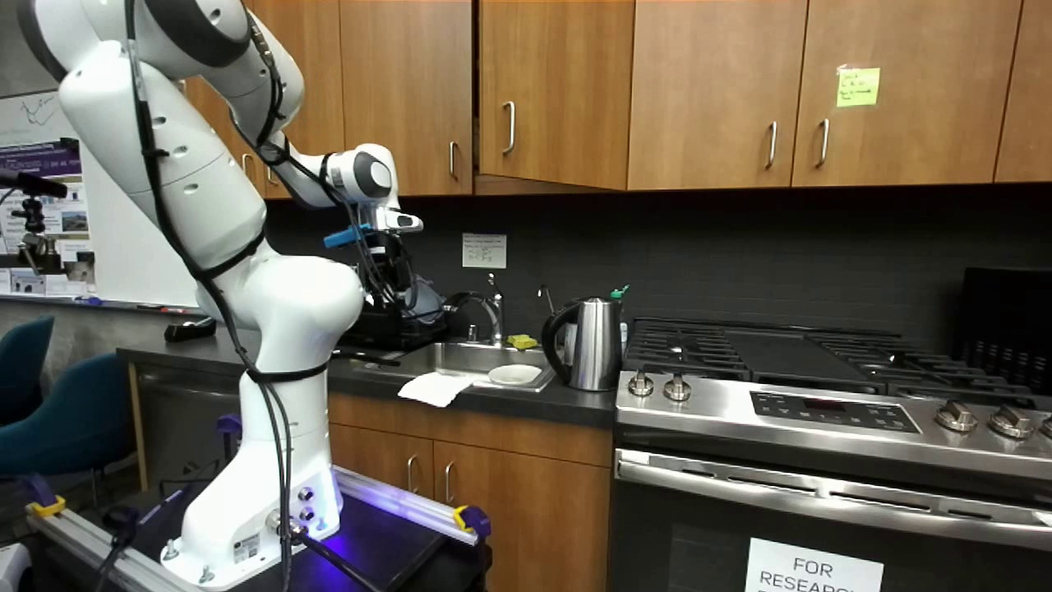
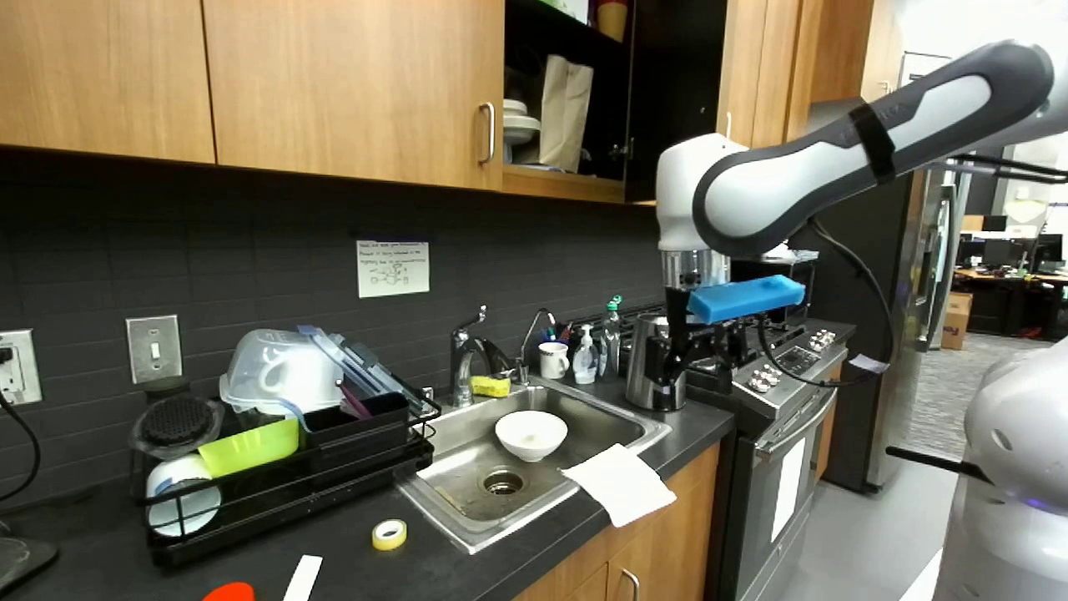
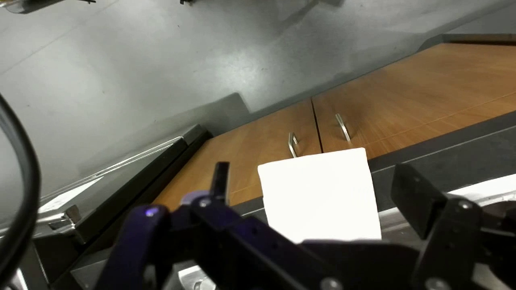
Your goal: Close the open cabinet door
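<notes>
The open door [image 1: 559,90] hangs higher than the sink [image 2: 546,480], toward the side of the stove [image 1: 822,440], swung out from its cabinet [image 2: 567,181]. The gripper [image 3: 312,181] hangs above the sink's level, released, its fingers [image 3: 415,197] wide apart. A bowl [image 2: 531,435] sits inside the sink, a sponge [image 2: 491,386] rests at its back rim and a towel [image 2: 622,486] overlaps its front rim. On the worktop [image 2: 450,576], the kettle [image 1: 598,345] stands just beside the sink's stove end, the rack [image 2: 359,467] beside the opposite end.

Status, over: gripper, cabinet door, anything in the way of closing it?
Gripper open, nothing held, pointing down. Cabinet door standing open, gripper below it and not touching. Nothing seen blocking its swing from these views.
</notes>
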Robot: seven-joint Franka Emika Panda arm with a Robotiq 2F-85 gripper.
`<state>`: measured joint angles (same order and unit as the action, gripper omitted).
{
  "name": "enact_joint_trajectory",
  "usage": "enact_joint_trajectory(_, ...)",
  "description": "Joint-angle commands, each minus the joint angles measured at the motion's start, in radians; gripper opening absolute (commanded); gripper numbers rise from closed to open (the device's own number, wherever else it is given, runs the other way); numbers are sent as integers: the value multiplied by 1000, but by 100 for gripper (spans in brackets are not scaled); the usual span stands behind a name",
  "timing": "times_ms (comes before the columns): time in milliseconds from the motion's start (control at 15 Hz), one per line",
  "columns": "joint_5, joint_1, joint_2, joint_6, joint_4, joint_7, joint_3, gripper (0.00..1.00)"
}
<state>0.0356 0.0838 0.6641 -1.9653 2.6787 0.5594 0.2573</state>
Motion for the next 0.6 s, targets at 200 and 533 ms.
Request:
enact_joint_trajectory(200,17,-23,203,-26,99,96,17,100)
enact_joint_trajectory(533,-3,-62,327,-2,96,117,10,100)
